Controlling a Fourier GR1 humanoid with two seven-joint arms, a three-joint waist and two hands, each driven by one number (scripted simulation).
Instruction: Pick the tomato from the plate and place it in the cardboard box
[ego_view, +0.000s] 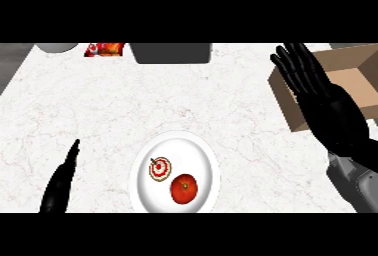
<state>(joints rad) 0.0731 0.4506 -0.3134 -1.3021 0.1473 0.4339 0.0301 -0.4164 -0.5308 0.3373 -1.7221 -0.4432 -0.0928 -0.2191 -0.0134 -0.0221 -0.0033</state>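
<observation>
A red tomato (184, 189) lies on the white plate (200, 150) at the lower middle of the counter, beside a small round red-and-white item (159, 168). The open cardboard box (354, 75) stands at the right edge. My right hand (310, 80) is raised with straight fingers, in front of the box's left side and well above and to the right of the plate. My left hand (60, 182) shows edge-on at the lower left, fingers straight, apart from the plate. Neither hand holds anything.
At the counter's far edge sit a dark grey container (171, 52), a red-and-orange packet (103, 49) and part of a grey round object (57, 47). White marble counter (111, 100) spreads between them and the plate.
</observation>
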